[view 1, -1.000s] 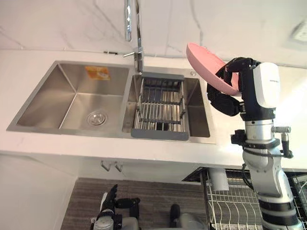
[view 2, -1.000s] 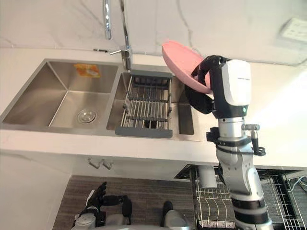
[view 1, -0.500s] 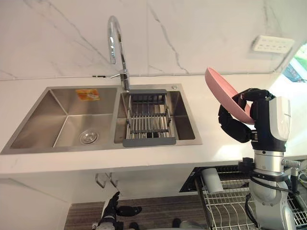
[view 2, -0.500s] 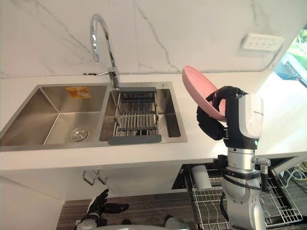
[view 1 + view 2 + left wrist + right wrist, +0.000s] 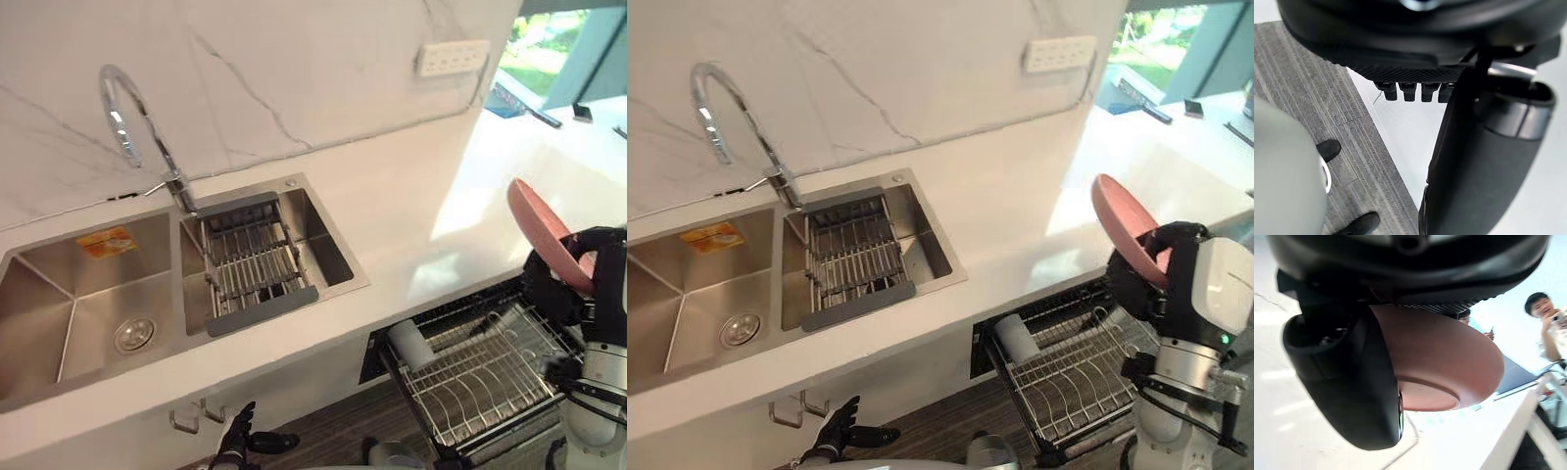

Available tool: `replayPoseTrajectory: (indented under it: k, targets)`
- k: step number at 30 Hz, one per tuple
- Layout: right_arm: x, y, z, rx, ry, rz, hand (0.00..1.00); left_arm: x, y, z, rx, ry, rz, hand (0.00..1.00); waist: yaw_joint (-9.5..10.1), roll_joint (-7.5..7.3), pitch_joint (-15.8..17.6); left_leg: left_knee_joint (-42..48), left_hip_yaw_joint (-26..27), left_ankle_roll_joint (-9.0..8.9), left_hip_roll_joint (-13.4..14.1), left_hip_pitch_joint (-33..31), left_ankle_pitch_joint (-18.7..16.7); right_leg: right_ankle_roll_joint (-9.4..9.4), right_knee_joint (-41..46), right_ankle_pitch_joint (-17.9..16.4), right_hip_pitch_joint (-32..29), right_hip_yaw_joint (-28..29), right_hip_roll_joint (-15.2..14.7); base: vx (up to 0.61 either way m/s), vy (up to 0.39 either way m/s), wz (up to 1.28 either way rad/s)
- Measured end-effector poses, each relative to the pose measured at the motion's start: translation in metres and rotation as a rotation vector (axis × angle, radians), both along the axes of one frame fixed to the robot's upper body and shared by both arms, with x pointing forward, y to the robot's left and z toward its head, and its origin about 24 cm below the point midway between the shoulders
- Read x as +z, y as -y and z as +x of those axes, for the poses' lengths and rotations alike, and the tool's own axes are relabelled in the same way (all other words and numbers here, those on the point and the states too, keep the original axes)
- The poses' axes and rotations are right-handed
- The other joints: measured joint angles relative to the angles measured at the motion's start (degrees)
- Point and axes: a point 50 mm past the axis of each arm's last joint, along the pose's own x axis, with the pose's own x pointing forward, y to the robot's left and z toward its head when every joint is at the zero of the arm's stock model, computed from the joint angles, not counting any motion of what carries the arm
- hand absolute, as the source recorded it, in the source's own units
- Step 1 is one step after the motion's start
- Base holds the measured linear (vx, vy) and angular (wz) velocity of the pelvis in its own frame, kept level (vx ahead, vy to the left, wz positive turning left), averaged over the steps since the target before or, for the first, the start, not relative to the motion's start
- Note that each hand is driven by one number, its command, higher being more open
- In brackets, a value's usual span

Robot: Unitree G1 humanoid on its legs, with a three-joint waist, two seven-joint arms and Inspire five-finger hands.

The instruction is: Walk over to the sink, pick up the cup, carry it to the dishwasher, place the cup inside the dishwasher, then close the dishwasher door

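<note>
No cup is in hand: the right hand (image 5: pixel 1138 292) carries a pink plate (image 5: pixel 1120 217), held on edge and tilted. It sits right of the sink (image 5: pixel 671 328) and above the right end of the pulled-out dishwasher rack (image 5: pixel 1087 370). The fingers (image 5: pixel 1172 235) hook over the plate's rim. In the right wrist view the thumb (image 5: pixel 1354 387) presses against its underside beside the foot ring, so the grip is closed on the plate. The left hand (image 5: pixel 837 435) hangs low near the floor below the sink, fingers loose and holding nothing.

The step in hand looks like the carry to the dishwasher, with the placing not yet begun. The rack juts out from under the tabletop (image 5: pixel 1019 196), and a white cylindrical item (image 5: pixel 1019 338) lies at its far left corner, next to the cabinet.

To do this well, keep the pinch firm, since only the rim is held and the plate could pivot on the thumb. Lower the plate edge-first between two wire tines, well apart from the white item. Let it bear on the wires before the fingers release, then draw the hand straight up clear of the rack.
</note>
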Motion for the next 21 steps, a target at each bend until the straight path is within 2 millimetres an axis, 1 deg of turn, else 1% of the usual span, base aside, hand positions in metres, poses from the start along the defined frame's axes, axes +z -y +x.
replayPoseTrajectory:
  k: [1, 2, 3, 5, 8, 10, 12, 14, 16, 17, 19, 21]
  targets:
    - [-0.001, 0.003, 0.0, -0.013, -0.006, -0.004, 0.0, 0.0, 0.002, 0.0, -0.003, 0.002, -0.004, 1.0, -0.14, 0.44, 0.2, 0.7, 0.7, 0.12, 0.0, -0.3, -0.3, 0.14, 0.5, -0.1, -0.7, 0.5, 0.0, 0.03, 0.006, -0.45]
    - [-0.001, 0.01, 0.0, -0.035, -0.023, -0.015, 0.0, 0.0, 0.006, 0.001, -0.004, 0.006, -0.016, 1.0, -0.39, 1.29, 0.9, 2.1, 1.6, 0.55, 0.1, -0.9, -1.0, 0.12, 1.5, -0.3, -1.5, 1.6, 0.2, 0.03, 0.01, -0.42]
    - [-0.004, 0.016, 0.0, -0.056, -0.047, -0.02, 0.0, 0.0, 0.009, 0.001, -0.005, 0.013, -0.024, 1.0, -0.76, 2.0, 1.4, 4.0, 2.3, 0.6, 0.3, -1.9, -2.0, 0.19, 2.1, -0.4, -2.5, 2.4, 0.3, 0.03, 0.008, -0.4]
    - [-0.009, 0.022, 0.001, -0.081, -0.081, -0.013, 0.0, 0.0, 0.011, 0.002, -0.008, 0.015, -0.027, 1.0, -1.24, 2.57, 1.8, 6.5, 3.1, 0.61, 0.8, -3.8, -3.3, 0.26, 3.0, -0.6, -4.2, 3.3, 0.7, 0.03, -0.001, -0.3]
    - [-0.014, 0.026, 0.004, -0.108, -0.094, 0.009, 0.0, 0.003, 0.01, 0.008, -0.012, 0.044, -0.025, 1.0, -1.31, 2.43, 3.8, 8.0, 5.5, 0.58, 1.3, -4.4, -4.5, 0.56, 3.3, -0.3, -5.5, 5.7, 1.8, 0.01, 0.0, -0.37]
    - [-0.012, 0.026, 0.009, -0.105, -0.076, 0.014, 0.0, 0.004, 0.011, 0.01, -0.02, 0.055, -0.023, 1.0, -1.25, 2.45, 4.3, 8.1, 7.6, 0.68, 1.3, -5.1, -5.0, 1.3, 2.7, 0.1, -6.9, 7.8, 2.3, 0.01, 0.03, -0.59]
    - [-0.009, 0.026, 0.012, -0.104, -0.06, 0.009, 0.0, 0.007, 0.011, 0.014, -0.029, 0.078, -0.019, 1.0, -1.37, 2.12, 5.6, 8.1, 9.5, 0.93, 1.0, -5.4, -5.2, 1.77, 1.8, 1.0, -7.8, 9.7, 2.4, 0.02, 0.057, -0.57]
    - [-0.009, 0.026, 0.015, -0.107, -0.051, 0.011, 0.0, 0.01, 0.01, 0.023, -0.044, 0.111, -0.012, 1.0, -1.58, 1.38, 8.2, 8.6, 11.2, 1.45, 0.5, -5.5, -5.7, 2.07, 1.9, 1.5, -8.6, 11.0, 2.1, 0.02, 0.071, -0.37]
    - [-0.01, 0.027, 0.018, -0.111, -0.052, 0.013, 0.0, 0.012, 0.01, 0.029, -0.051, 0.129, -0.008, 1.0, -2.07, 0.96, 10.1, 9.3, 11.5, 1.87, 0.2, -5.9, -6.0, 2.27, 2.4, 1.6, -8.9, 11.2, 1.7, 0.02, 0.064, -0.13]
    - [-0.011, 0.029, 0.024, -0.112, -0.048, 0.027, 0.0, 0.015, 0.01, 0.035, -0.057, 0.149, -0.006, 1.0, -2.3, 1.08, 11.6, 10.2, 11.7, 2.24, -0.1, -6.4, -6.2, 2.52, 2.9, 1.7, -9.6, 11.2, 1.2, 0.01, 0.064, -0.1]
    - [-0.012, 0.031, 0.031, -0.111, -0.045, 0.035, 0.0, 0.017, 0.011, 0.042, -0.062, 0.173, -0.005, 1.0, -2.4, 1.03, 13.5, 11.2, 11.8, 2.67, -0.5, -7.1, -6.6, 2.85, 4.0, 1.7, -10.3, 10.9, 0.6, 0.01, 0.059, -0.05]
    - [-0.01, 0.033, 0.042, -0.101, -0.051, 0.031, 0.0, 0.022, 0.012, 0.054, -0.076, 0.209, -0.003, 1.0, -2.48, 1.39, 16.4, 13.0, 11.7, 3.39, -0.8, -8.7, -7.2, 3.31, 5.6, 1.6, -11.7, 10.7, -0.2, -0.01, 0.051, 0.05]
